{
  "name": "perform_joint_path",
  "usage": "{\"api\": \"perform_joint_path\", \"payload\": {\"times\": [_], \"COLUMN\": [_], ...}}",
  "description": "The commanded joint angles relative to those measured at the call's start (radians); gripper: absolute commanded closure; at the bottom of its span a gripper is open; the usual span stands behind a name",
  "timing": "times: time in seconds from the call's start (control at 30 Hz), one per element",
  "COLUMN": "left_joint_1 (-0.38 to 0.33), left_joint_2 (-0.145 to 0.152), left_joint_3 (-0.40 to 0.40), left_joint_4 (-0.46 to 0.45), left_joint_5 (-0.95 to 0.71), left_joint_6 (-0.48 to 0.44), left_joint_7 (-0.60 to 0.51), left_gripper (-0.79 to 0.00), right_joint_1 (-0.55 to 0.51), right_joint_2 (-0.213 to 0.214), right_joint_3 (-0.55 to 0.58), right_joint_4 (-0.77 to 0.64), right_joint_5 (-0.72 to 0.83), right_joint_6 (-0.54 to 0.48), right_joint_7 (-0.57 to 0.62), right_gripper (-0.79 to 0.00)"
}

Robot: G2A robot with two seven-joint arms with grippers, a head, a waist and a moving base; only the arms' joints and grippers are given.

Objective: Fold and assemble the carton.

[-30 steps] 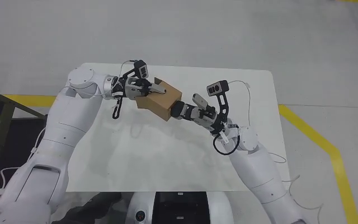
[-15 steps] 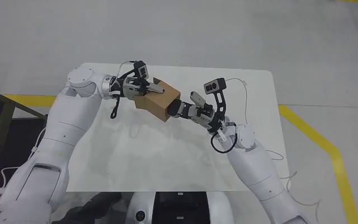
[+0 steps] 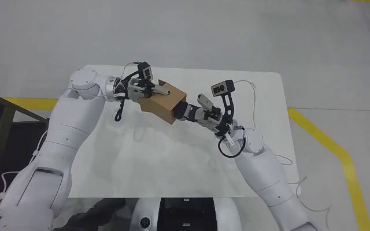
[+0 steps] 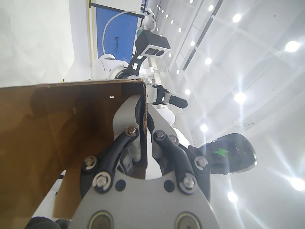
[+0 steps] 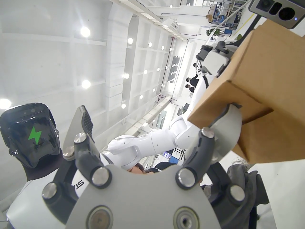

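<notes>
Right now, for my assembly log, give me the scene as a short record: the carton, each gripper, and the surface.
carton: brown cardboard, held between the two grippers over the table
left gripper: shut on the edge of a carton wall
right gripper: open, one finger pressed against the carton's end, the other clear of it
table: white

A white counter [image 3: 173, 167] stands on a grey floor [image 3: 231, 29]. Yellow tape [image 3: 324, 136] runs along the floor at the counter's 3 o'clock, and more lies at its 9 o'clock. Overhead, round ceiling lights [image 4: 239, 97] glow, and a blue panel [image 4: 126, 24] hangs on a far wall.
</notes>
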State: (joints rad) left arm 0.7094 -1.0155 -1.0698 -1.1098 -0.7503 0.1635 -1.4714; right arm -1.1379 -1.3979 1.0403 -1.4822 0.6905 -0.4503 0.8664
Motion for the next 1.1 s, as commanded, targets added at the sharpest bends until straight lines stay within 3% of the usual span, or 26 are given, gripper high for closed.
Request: {"api": "perform_joint_path", "payload": {"times": [0.0, 0.37, 0.6, 0.7, 0.87, 1.07], "left_joint_1": [-0.002, -0.012, 0.03, 0.043, 0.069, 0.097], "left_joint_2": [0.001, 0.016, 0.032, 0.043, 0.056, 0.063], "left_joint_3": [-0.002, -0.015, 0.01, 0.033, 0.079, 0.131], "left_joint_4": [0.005, -0.025, -0.166, -0.259, -0.39, -0.472], "left_joint_5": [0.007, 0.186, 0.439, 0.63, 0.881, 1.085], "left_joint_6": [-0.004, -0.077, -0.132, -0.129, -0.087, -0.09], "left_joint_7": [0.005, 0.098, 0.204, 0.249, 0.264, 0.269], "left_gripper": [0.0, 0.0, 0.0, 0.0, 0.0, 0.0], "right_joint_1": [-0.015, -0.076, -0.088, -0.094, -0.11, -0.131], "right_joint_2": [0.004, 0.025, 0.036, 0.04, 0.05, 0.067], "right_joint_3": [0.017, 0.085, 0.107, 0.12, 0.151, 0.208], "right_joint_4": [-0.016, -0.092, -0.106, -0.107, -0.116, -0.114], "right_joint_5": [-0.009, -0.052, -0.118, -0.138, -0.186, -0.268], "right_joint_6": [0.001, 0.029, 0.06, 0.069, 0.075, 0.079], "right_joint_7": [-0.001, -0.001, 0.011, 0.001, -0.015, -0.005], "right_gripper": [-0.785, -0.785, -0.785, -0.785, -0.785, -0.785]}}
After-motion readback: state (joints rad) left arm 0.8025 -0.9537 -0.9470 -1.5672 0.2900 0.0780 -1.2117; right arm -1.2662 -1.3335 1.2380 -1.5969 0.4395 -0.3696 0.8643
